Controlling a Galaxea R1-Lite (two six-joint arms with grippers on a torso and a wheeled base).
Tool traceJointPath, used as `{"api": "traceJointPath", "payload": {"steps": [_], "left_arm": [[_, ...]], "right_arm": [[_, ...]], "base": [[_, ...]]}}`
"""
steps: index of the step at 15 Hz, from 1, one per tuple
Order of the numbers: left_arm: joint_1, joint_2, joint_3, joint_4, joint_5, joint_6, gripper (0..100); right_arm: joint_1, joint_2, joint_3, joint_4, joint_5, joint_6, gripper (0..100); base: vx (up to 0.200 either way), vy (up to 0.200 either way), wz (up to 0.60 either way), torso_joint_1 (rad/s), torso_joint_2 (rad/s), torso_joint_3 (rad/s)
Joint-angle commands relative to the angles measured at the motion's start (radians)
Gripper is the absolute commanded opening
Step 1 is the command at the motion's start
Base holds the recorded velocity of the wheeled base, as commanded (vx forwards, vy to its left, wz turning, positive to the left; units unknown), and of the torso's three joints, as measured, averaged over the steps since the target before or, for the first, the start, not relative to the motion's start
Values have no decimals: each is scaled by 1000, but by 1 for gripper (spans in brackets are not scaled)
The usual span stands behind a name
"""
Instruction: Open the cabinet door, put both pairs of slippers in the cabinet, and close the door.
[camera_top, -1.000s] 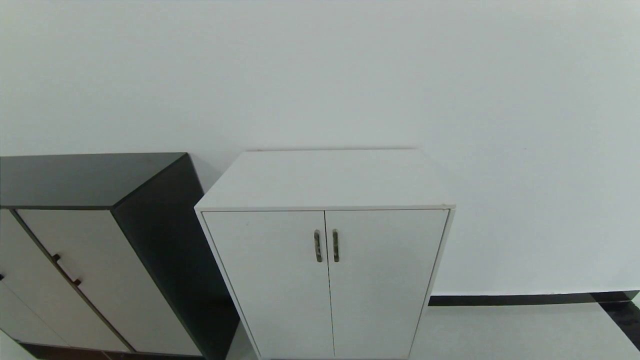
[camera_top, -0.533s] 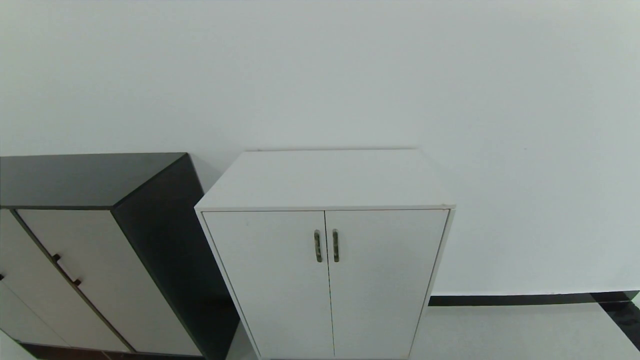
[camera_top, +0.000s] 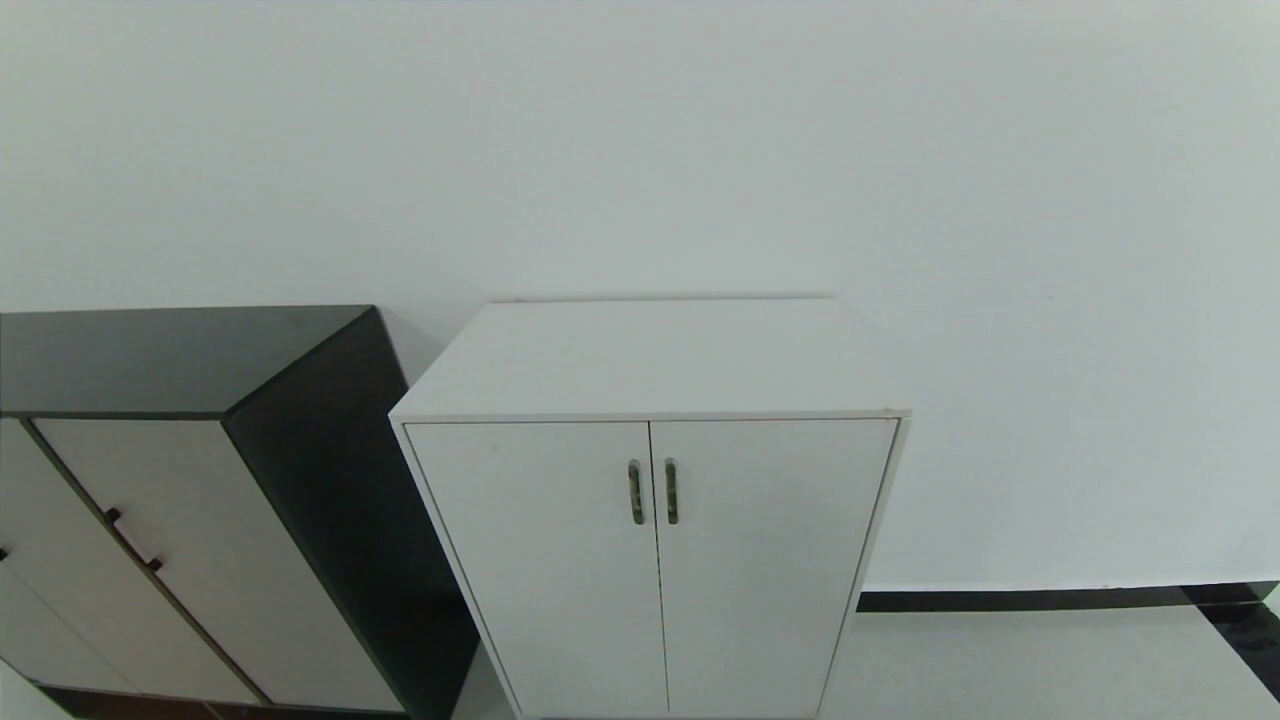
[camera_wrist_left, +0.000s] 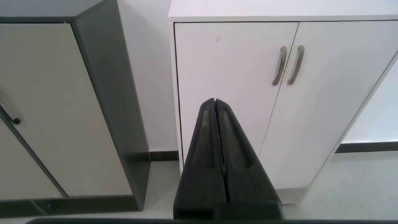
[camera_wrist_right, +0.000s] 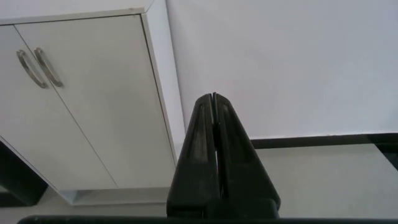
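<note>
1. Cabinet (camera_top: 650, 360), white and two-doored, stood on the floor (camera_top: 1000, 660) against the wall (camera_top: 900, 200), straight ahead of the robot. Both doors were shut and met at a thin centre seam.
2. Left door (camera_top: 540, 560) and right door (camera_top: 760, 550) looked like flat, stiff board panels, probably light to swing. Their smooth faces offered no purchase, so a pinch on the panel itself would likely slip.
3. Left handle (camera_top: 635, 492) and right handle (camera_top: 671, 491) were slim upright metal bars, just beside each other on either side of the seam, high on the doors. Each seemed the sensible place to take hold, being rigid and arched clear of the panel. The metal was probably slick and the gap behind looked narrow, so a finger hooked behind the bar's middle should pull more surely than a squeeze across it.
4. Each door presumably pivoted on its outer edge and would swing out in an arc, so a straight tug could strain the grip.
5. Left claw (camera_wrist_left: 214, 102) had its fingers pressed together on nothing, pointed at the left door and well apart from it. Right claw (camera_wrist_right: 213, 98) was likewise closed and empty, aimed past the cabinet's right edge.
6. Dark cabinet (camera_top: 300, 450) stood just beside the white one on the left and might crowd a wide-swinging left door.
</note>
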Motion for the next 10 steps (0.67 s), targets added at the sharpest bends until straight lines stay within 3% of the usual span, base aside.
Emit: {"api": "traceJointPath", "payload": {"steps": [1,10], "left_arm": [[0,1,0,0,0,0,0],[0,1,0,0,0,0,0]], "right_arm": [[0,3,0,1,0,-1,0],[0,3,0,1,0,-13,0]], "base": [[0,0,0,0,0,0],[0,0,0,0,0,0]]}}
